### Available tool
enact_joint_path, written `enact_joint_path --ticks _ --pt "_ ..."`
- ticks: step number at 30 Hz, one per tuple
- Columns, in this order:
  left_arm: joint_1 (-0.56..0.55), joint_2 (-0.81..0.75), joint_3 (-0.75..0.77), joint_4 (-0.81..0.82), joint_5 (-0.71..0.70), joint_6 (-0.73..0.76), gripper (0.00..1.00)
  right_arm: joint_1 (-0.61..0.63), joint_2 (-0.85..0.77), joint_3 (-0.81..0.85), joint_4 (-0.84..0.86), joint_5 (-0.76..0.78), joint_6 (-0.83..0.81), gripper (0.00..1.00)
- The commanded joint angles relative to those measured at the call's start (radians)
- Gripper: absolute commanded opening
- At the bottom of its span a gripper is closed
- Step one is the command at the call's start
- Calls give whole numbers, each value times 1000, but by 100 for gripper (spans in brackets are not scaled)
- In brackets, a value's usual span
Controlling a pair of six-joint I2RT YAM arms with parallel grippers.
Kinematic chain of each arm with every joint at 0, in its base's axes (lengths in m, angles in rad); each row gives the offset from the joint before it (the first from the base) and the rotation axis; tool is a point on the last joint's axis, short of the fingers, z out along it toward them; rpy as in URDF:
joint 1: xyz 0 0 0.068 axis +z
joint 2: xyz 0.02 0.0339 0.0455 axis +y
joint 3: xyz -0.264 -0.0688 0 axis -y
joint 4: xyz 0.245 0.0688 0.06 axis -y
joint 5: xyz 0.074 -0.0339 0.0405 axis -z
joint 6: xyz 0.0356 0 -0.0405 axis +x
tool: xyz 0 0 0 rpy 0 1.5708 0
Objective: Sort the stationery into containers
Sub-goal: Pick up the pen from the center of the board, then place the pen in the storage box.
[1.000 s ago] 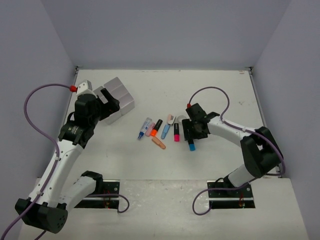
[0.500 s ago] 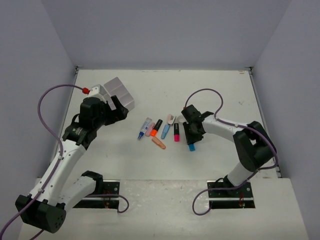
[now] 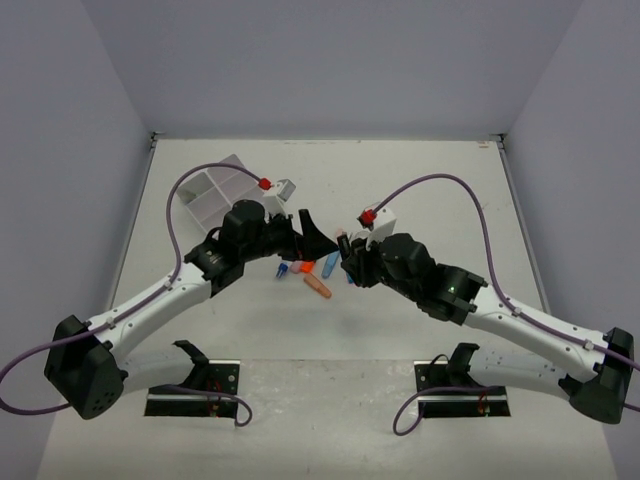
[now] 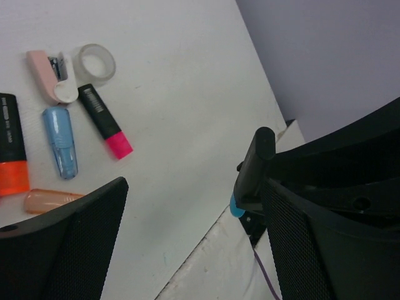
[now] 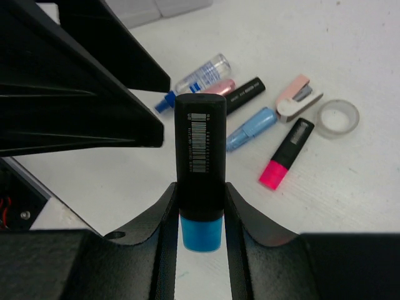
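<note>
So the blue highlighter [image 5: 200, 156] is clamped upright between the fingers of the right gripper [image 5: 200, 189]. Its black body is stuck out past the fingertips and the blue end is tucked back toward the palm. Just beyond those fingertips, a pink highlighter [image 5: 285, 153], a light blue highlighter [image 5: 252, 128], a clear tape roll [image 5: 337, 119] and a small pink-and-white item [image 5: 299, 98] are laid loose on the table [image 5: 350, 187].

The left gripper [image 4: 194, 194] is spread wide with nothing held in it. It's pointed straight at the right gripper, tips close, though whether they're touching can't really be told from above. An orange highlighter [image 4: 11, 150] and a peach highlighter [image 4: 53, 200] are seen right by one of its fingers. The white divided tray [image 3: 222, 182] is sat well behind the left gripper, beside its arm
</note>
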Motion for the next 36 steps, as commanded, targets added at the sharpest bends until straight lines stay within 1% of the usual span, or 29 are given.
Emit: enact_joint_path --ticks 1,4,6,9,11,12,13,14,17,18,19,20,21,22,23,25,28,29,31,33,36 --pt "-25 19 29 153 89 -47 85 32 -25 0 86 57 -49 0" --pt "-32 38 23 183 101 -58 83 49 -28 25 80 62 -62 0" --pt "-35 50 23 197 102 -63 76 56 -25 34 78 62 -71 0" --pt "-36 72 30 208 101 -67 56 68 -13 52 73 63 -85 0" --pt "-37 82 38 209 105 -67 39 73 0 66 67 63 -90 0" --pt "-38 90 46 207 110 -63 22 74 7 67 70 70 -96 0" --pt "-38 92 48 202 110 -62 20 74 8 70 72 71 -100 0" --pt "-41 104 64 188 109 -55 4 73 19 73 86 71 -112 0" --pt "-40 111 85 171 87 -31 0 74 41 86 95 72 -137 0" --pt "-39 112 99 154 55 -8 0 74 45 87 99 85 -141 6" --pt "-39 112 127 110 3 29 0 72 48 85 102 114 -138 29" --pt "-39 112 169 25 -72 81 0 71 47 78 102 159 -124 75" --pt "-38 113 201 -35 -187 116 0 63 41 67 101 206 -105 96" --pt "-34 116 229 -79 -333 140 0 50 29 52 97 252 -82 99" --pt "-26 128 293 -166 -453 184 0 11 18 38 89 278 -61 99" --pt "6 154 386 -227 -838 238 0 -55 -45 -22 79 299 41 99" --pt "142 236 432 -185 -1166 242 0 -114 -86 -78 77 381 109 99" --pt "183 261 434 -129 -1215 265 0 -116 -89 -89 76 382 110 99" --pt "263 324 437 -3 -1238 326 0 -116 -82 -97 75 380 100 99" --pt "314 385 457 81 -1221 378 0 -116 -76 -99 76 372 92 99" --pt "373 504 521 238 -1187 518 0 -119 -71 -105 84 356 79 99"
